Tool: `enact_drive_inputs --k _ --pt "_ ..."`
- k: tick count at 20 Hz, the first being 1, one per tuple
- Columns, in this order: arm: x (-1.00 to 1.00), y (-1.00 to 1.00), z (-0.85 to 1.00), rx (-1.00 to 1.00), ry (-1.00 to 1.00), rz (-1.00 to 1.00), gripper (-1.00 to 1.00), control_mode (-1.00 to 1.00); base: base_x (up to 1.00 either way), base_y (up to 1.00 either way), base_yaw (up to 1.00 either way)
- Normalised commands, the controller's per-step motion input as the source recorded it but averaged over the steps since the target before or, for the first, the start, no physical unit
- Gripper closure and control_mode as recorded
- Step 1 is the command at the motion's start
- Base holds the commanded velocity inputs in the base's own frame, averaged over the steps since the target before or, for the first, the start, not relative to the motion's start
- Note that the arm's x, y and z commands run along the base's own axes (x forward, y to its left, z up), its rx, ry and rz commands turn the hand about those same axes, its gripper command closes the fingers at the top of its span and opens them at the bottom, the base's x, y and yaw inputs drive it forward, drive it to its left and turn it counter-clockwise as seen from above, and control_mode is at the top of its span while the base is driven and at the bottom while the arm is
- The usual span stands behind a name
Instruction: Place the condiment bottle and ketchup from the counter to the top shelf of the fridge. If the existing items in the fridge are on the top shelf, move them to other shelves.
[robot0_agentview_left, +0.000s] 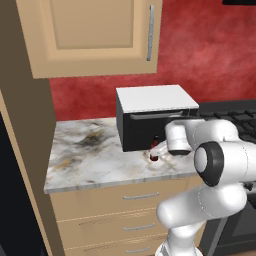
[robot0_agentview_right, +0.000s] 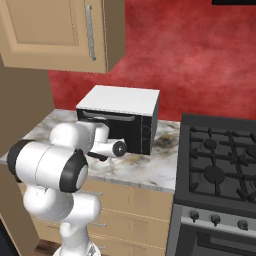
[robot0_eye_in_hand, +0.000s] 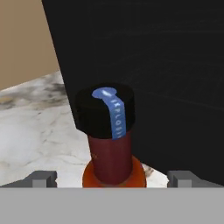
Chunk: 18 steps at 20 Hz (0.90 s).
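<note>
The condiment bottle (robot0_eye_in_hand: 109, 144) stands upright on the counter (robot0_agentview_left: 85, 155), close in front of a black oven box. It has a black cap with a blue strip, a dark red neck and an orange-red shoulder. My gripper (robot0_eye_in_hand: 112, 179) is open, and its two fingertips (robot0_eye_in_hand: 43, 178) stand on either side of the bottle's shoulder without touching it. From the left base the bottle (robot0_agentview_left: 153, 157) is a small dark red spot at the fingertips, where the gripper (robot0_agentview_left: 154, 151) reaches at it from the side. The ketchup, the top shelf of the fridge and the existing items are out of view.
A black countertop oven with a white top (robot0_agentview_left: 155, 117) stands right behind the bottle. A tan wall cabinet (robot0_agentview_left: 95, 35) hangs above. A black gas stove (robot0_agentview_right: 220, 160) adjoins the counter on the right. Tan drawers (robot0_agentview_left: 140, 197) sit below the slab, which is bare on the left.
</note>
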Motion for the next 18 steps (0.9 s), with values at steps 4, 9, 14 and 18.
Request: enact_drive_inputs --k 4,9,14,18 --pt "0.16 0.0 0.0 -0.01 0.0 0.0 -1.0 -1.0 0.0 0.0 0.0" --pt "0.09 0.0 0.0 0.0 0.0 0.0 1.0 -1.0 0.0 0.0 0.0" --pt "0.0 0.0 0.0 0.0 0.0 0.0 1.0 -1.0 0.0 0.0 0.0" --pt "-0.01 0.0 0.04 0.0 0.0 0.0 1.0 -1.0 0.0 0.0 0.0"
